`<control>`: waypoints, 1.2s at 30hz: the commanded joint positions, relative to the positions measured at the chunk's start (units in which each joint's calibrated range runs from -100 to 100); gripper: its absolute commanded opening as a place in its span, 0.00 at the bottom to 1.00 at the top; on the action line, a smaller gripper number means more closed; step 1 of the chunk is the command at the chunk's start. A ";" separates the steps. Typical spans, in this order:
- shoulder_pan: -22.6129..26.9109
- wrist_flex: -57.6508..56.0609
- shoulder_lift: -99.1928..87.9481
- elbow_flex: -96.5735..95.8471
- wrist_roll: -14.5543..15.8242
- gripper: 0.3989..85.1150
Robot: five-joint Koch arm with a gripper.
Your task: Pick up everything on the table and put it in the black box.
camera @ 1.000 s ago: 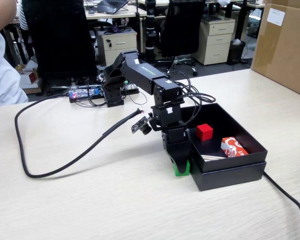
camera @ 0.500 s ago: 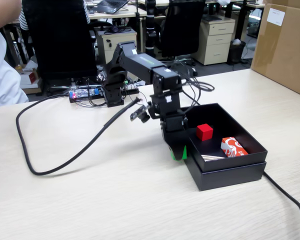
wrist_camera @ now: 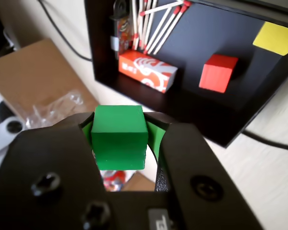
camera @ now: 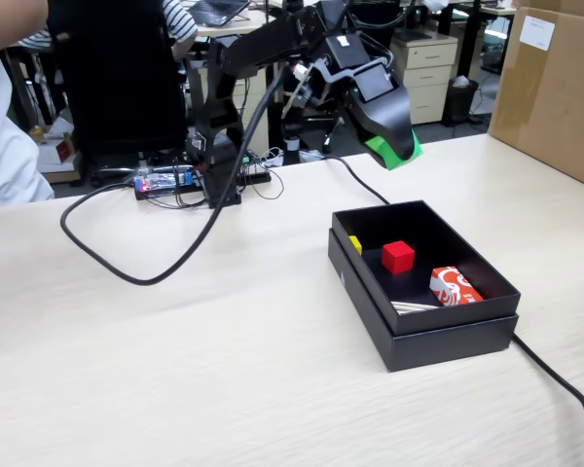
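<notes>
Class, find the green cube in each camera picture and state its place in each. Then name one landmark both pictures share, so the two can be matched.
Fixed view: the green cube is held high in the gripper, above and behind the black box.
Wrist view: the green cube sits at centre, clamped between the gripper's fingers.
Shared landmark: the red cube inside the box.

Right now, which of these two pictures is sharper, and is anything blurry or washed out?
Fixed view: evenly lit and mostly sharp, though the raised hand holding the green cube looks slightly soft, and the black box casts hardly any shadow. Wrist view: the green cube is crisp, while the black hand around it stays dark, its detail hard to read.
</notes>
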 commanded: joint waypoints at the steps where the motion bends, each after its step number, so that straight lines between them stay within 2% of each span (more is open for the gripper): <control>1: 0.29 -0.14 4.05 2.06 -0.10 0.01; 5: -1.03 1.24 15.18 1.88 -2.00 0.01; 16: -0.88 3.06 27.00 1.97 -7.03 0.01; 26: 0.00 3.83 35.26 2.87 -7.67 0.02; 28: 0.29 3.75 36.40 2.60 -7.96 0.26; 33: 0.39 3.83 33.19 1.88 -7.91 0.49; 36: 0.29 3.83 27.57 1.33 -7.77 0.50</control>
